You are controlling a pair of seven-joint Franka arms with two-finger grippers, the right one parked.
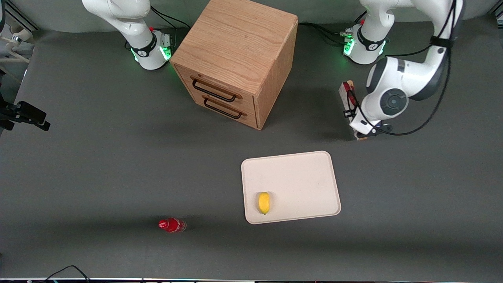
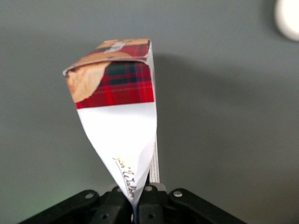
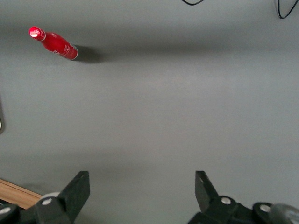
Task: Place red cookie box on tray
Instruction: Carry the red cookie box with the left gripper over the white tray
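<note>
a: where is the gripper (image 2: 135, 205), and what do its fingers do?

b: it is at the working arm's end of the table, farther from the front camera than the tray (image 1: 310, 173). in the left wrist view the two black fingers are pressed together on the near edge of the red cookie box (image 2: 119, 116). the cardboard is squeezed flat between them there, so the box becomes narrow like a wedge toward the gripper.

a: and how does the box stand?

b: it stretches away from the gripper. its free end shows a red tartan pattern and a picture of cookies, and under this is a white area with some written text. in the front view i see only a narrow strip of the box (image 1: 347, 94), just beside the white arm, which covers most of it. whether the box touches the table (image 1: 98, 165) or is lifted a little, i cannot tell.

a: so it is not on the tray?

b: no, it is apart from it. the tray lies flat on the grey table, nearer to the front camera, and a yellow lemon (image 1: 264, 203) lies on it close to its near rim.

a: what else is around?

b: a wooden cabinet (image 1: 235, 59) with two drawers stands in the middle, between the two arm bases. a small red bottle (image 1: 171, 225) lies on the table, toward the parked arm's end from the tray.
</note>
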